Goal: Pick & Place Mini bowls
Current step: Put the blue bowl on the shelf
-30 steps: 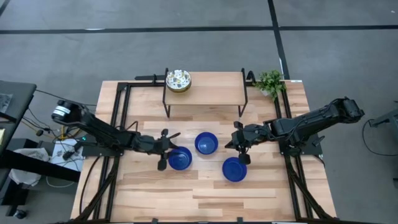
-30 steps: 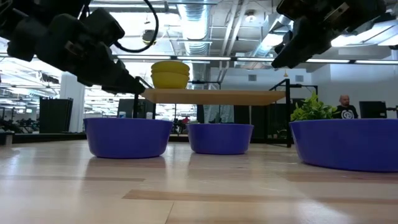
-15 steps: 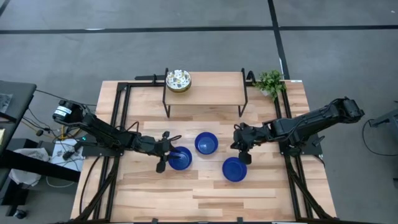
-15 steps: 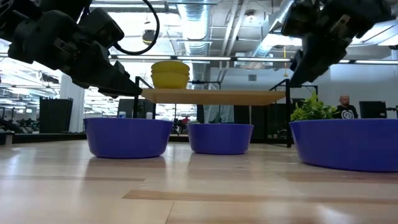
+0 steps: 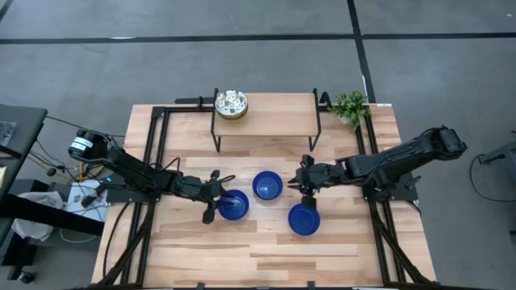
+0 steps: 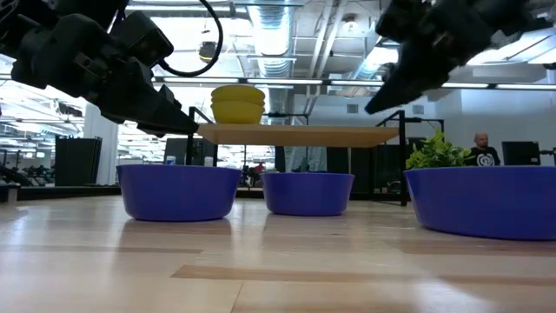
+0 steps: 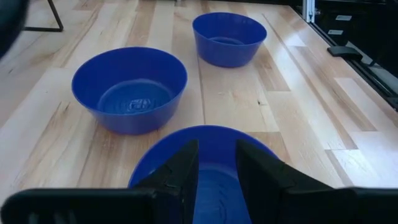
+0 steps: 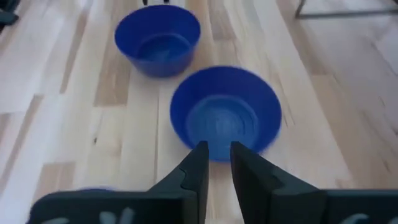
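High view: the right gripper (image 5: 305,180) has shifted toward the middle blue bowl (image 5: 267,185), fingers now slightly apart and empty. The left gripper (image 5: 219,196) stays with fingers above the left bowl. The third bowl (image 5: 303,219) sits untouched on the table (image 5: 266,250).

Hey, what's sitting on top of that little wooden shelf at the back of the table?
A stack of bowls sits near the wooden shelf's left end; the top one is floral-patterned. How many lie beneath is hidden.

Left end effector (image 5: 219,196) and right end effector (image 5: 305,182) low over mid-table, fingers slightly parted.
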